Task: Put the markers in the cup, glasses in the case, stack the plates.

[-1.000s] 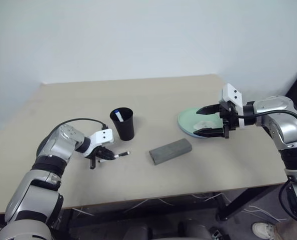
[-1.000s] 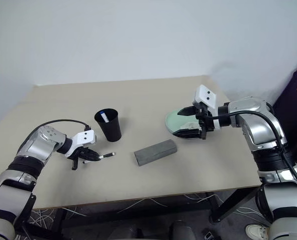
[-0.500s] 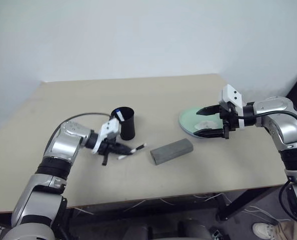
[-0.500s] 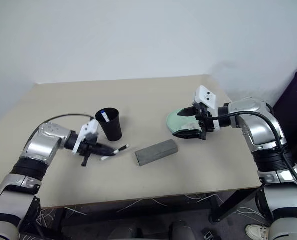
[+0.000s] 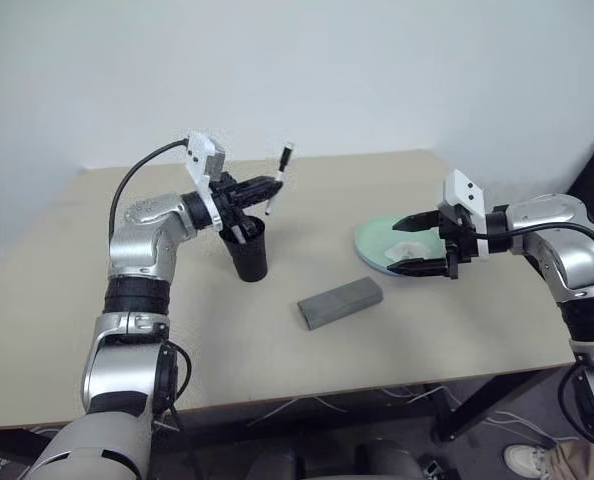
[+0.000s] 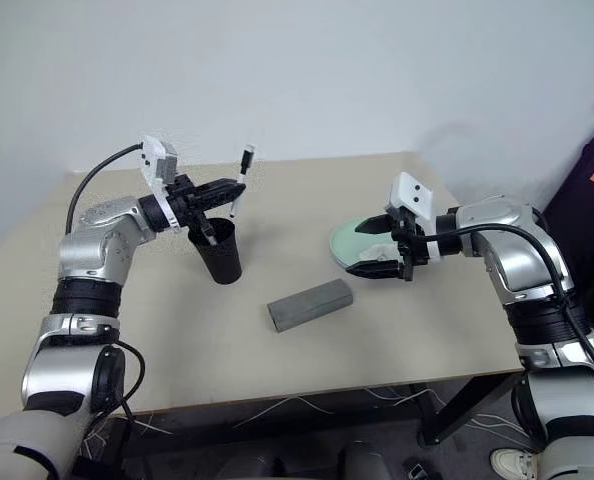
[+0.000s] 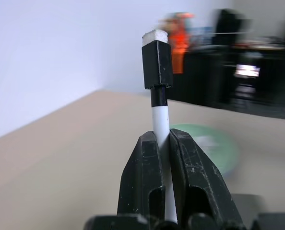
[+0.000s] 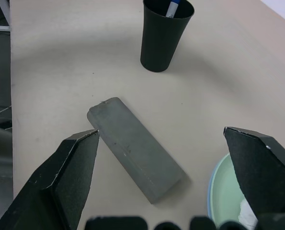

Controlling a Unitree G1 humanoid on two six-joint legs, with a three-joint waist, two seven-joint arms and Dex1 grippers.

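Beige table (image 5: 397, 330): unlabelled black-capped marker (image 7: 158, 91), plain black cup (image 8: 164, 33).

The black tapered plastic cup (image 5: 247, 250) stands upright on the left half of the beige rectangular table (image 5: 177, 330), with a thin white blue-capped marker (image 8: 173, 8) inside it. Above the cup, the left gripper (image 5: 269, 184) pinches a thin white black-capped marker (image 5: 279, 172), cap end raised. The grey rectangular fabric-like case (image 5: 340, 301) lies to the right of the cup and nearer the robot, apart from it. Farther right, behind the case, sits the round shallow mint green plastic plate (image 5: 375, 243), with the right gripper (image 5: 419, 243) spread wide over it.
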